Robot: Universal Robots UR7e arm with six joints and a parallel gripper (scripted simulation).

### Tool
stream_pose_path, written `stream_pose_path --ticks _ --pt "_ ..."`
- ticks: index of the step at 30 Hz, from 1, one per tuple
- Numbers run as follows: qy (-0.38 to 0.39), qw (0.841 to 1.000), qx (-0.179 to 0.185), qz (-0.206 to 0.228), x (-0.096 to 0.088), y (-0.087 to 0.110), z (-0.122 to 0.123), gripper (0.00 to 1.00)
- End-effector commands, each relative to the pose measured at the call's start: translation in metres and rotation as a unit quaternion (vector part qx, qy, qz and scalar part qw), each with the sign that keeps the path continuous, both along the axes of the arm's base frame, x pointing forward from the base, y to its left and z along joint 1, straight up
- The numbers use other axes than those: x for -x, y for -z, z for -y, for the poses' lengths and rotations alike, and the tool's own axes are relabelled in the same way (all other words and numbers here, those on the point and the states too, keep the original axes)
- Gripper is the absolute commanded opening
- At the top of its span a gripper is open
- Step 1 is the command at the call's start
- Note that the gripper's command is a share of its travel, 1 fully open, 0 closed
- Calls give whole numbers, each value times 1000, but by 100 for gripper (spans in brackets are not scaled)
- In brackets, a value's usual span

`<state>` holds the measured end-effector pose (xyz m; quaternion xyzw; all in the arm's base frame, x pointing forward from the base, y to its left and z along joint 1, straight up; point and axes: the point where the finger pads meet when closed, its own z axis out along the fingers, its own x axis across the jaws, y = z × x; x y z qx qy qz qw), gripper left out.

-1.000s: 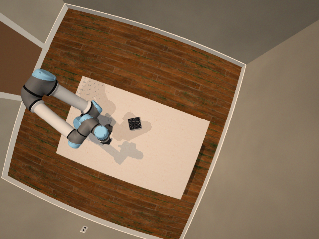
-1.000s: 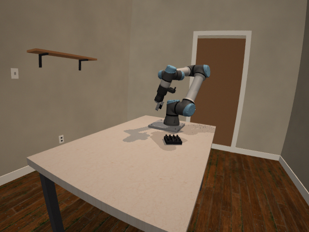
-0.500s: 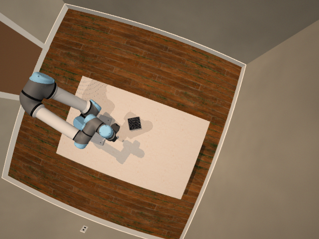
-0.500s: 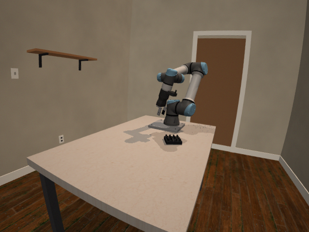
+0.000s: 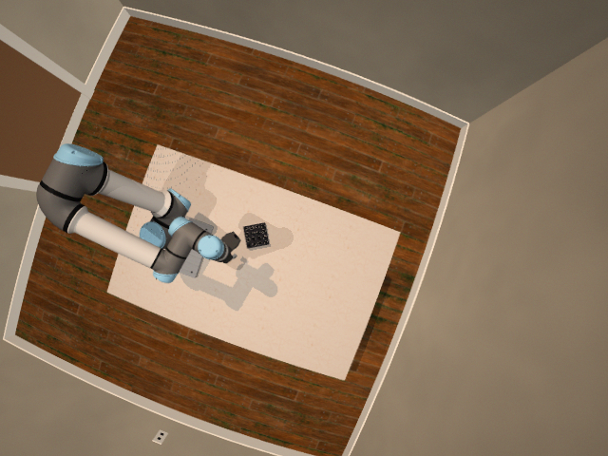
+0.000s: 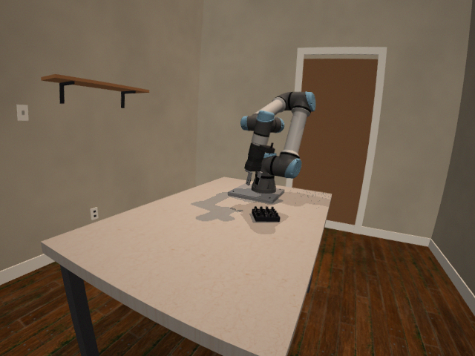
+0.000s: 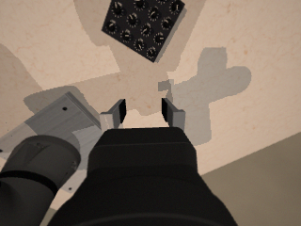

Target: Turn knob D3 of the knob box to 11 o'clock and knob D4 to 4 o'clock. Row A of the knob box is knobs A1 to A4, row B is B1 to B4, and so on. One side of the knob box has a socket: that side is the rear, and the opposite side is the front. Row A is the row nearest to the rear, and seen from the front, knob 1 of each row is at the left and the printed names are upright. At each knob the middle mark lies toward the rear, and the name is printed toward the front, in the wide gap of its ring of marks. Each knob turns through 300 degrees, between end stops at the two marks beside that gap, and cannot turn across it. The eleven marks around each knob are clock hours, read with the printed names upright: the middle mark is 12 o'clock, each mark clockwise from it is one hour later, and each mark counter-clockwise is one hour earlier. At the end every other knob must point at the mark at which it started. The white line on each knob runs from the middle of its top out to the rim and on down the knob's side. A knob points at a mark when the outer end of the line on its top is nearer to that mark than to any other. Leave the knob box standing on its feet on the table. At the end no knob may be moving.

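We see the tool spread wide with nothing between its fingers, hanging above the counter near the arm's base plate. The knob box sits on the counter ahead of the tool, apart from it. The wrist view cuts off the box's far edge, and its tick marks and printed names seem too small to read.
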<state>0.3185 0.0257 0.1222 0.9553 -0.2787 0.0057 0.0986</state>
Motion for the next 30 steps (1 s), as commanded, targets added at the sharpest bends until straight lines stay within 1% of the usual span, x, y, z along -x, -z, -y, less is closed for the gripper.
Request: stream_pose_path --ticks 1,3,4,5,8,13,14,21,30 --pt "53 998 -13 17 -14 15 -18 100" --pt "80 996 -24 24 -20 21 -29 100" --pt "80 996 -24 24 -20 21 -29 100" --pt "92 995 -29 27 -22 24 -34 100" --pt "92 995 -29 27 -22 24 -34 100" --pt "150 987 -51 37 -31 38 -56 100" --pt "150 987 -51 37 -31 38 -56 100" --pt "207 975 -73 43 -38 51 -79 100" --pt "237 967 -84 44 -41 58 -91 100"
